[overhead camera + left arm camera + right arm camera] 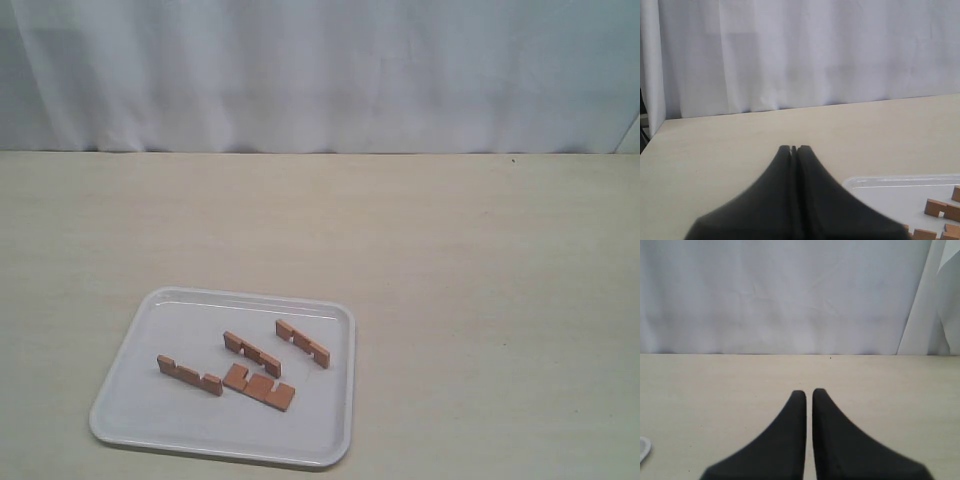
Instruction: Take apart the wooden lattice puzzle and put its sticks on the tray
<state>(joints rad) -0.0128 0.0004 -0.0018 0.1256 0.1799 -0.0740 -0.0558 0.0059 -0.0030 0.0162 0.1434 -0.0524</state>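
Observation:
The white tray (pixel 180 320) sits at the front left of the table. Several reddish-brown notched sticks lie apart on it: one on the left (pixel 190 375), one in the middle (pixel 252 354), one further right (pixel 302 343) and one flat at the front (pixel 260 387). No crossed lattice shows. Neither gripper appears in the exterior view. My left gripper (pixel 794 148) is shut and holds nothing, hovering beside the tray's corner (pixel 890 187), with stick ends (pixel 940 209) visible. My right gripper (pixel 809 392) is shut with a hairline gap and holds nothing, above bare table.
The pale wooden table (pixel 480 260) runs back to a white curtain (pixel 320 70). A sliver of the tray's rim (pixel 643 449) shows at the edge of the right wrist view.

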